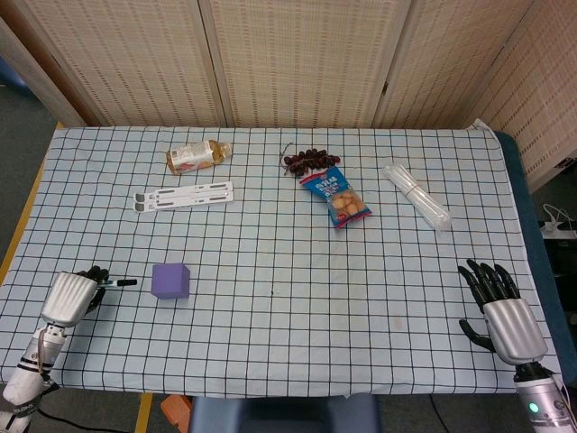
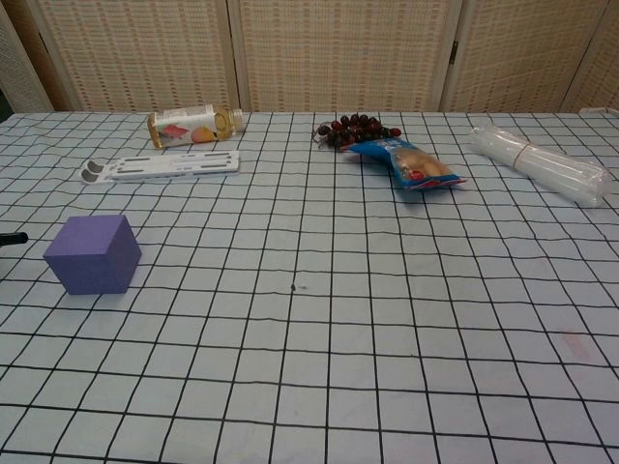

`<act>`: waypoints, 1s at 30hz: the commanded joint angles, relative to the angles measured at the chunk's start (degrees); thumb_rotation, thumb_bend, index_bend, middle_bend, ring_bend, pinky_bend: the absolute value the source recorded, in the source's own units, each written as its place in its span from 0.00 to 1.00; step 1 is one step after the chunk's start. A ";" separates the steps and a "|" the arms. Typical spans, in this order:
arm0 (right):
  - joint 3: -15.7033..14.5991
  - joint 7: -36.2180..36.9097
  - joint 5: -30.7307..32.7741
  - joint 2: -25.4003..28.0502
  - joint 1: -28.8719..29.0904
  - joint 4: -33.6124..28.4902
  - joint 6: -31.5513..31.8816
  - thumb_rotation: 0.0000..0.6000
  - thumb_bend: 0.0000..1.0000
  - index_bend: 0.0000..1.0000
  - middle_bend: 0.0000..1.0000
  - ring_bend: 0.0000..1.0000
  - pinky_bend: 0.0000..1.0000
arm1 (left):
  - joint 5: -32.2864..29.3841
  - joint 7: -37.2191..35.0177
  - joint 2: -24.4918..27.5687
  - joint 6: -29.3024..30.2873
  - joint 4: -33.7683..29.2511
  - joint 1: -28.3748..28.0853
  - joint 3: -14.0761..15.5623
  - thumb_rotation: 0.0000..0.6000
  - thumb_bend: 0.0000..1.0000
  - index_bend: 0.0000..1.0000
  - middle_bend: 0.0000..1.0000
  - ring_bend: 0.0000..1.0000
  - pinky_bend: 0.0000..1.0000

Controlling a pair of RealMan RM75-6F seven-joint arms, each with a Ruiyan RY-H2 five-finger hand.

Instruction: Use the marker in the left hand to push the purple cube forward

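Note:
The purple cube (image 1: 170, 280) (image 2: 93, 254) sits on the checked cloth near the front left. My left hand (image 1: 74, 294) is moving at the table's front left corner and grips a black marker (image 1: 120, 283), whose tip points right toward the cube, a short gap away. In the chest view only the marker's tip (image 2: 14, 238) shows at the left edge, left of the cube. My right hand (image 1: 498, 302) is held up at the front right with its fingers spread and nothing in it.
At the back lie a small bottle on its side (image 1: 198, 155), a white flat stand (image 1: 184, 196), dark grapes (image 1: 306, 161), a blue snack bag (image 1: 335, 196) and a clear plastic sleeve (image 1: 416, 196). The table's front edge (image 1: 270, 394) runs on the near side of both hands.

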 commanded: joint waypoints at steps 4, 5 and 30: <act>0.08 0.18 0.21 0.17 0.13 0.01 -0.28 1.00 0.18 0.00 0.00 0.00 0.00 | 0.59 2.68 -0.39 0.02 -1.31 -1.15 0.57 1.00 0.57 0.81 0.82 0.75 0.94; 0.08 0.25 0.15 0.23 0.09 -0.03 -0.17 1.00 0.18 0.00 0.00 0.00 0.00 | 0.70 3.32 -0.38 -0.18 -1.61 -1.35 0.71 1.00 0.57 0.81 0.82 0.75 0.94; 0.11 0.64 0.05 1.06 -0.09 -0.61 0.13 1.00 0.18 0.00 0.00 0.00 0.00 | 0.99 10.00 -1.28 -1.81 -7.85 -5.48 0.53 1.00 0.57 0.81 0.83 0.75 0.94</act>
